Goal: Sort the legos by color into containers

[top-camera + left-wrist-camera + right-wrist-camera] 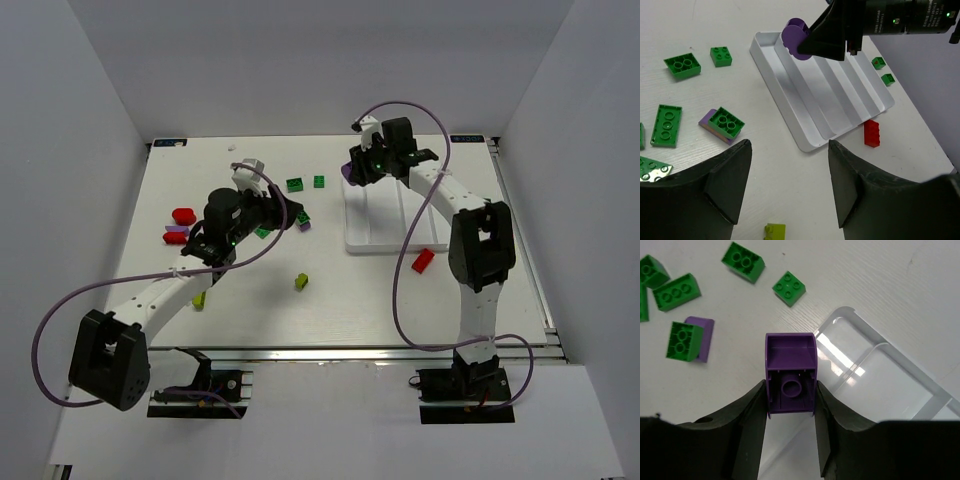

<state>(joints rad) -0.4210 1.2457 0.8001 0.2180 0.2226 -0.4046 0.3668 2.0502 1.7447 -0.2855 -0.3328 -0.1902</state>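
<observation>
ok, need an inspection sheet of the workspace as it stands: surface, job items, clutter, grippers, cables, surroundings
Surface: white table, bricks scattered mostly on its left half.
Job's things: white tray, four compartments look empty; green bricks and a loose purple piece under a green one left of it; red bricks, one by the tray's near end, two far left; yellow-green bricks nearer the arms.
Clutter: nothing seen.
Grippers: left gripper open, empty; right gripper shut on a purple brick over the tray's corner.
Cables: purple cables loop off both arms; the right one passes the near red brick.
Surroundings: white walls, nothing else seen.
</observation>
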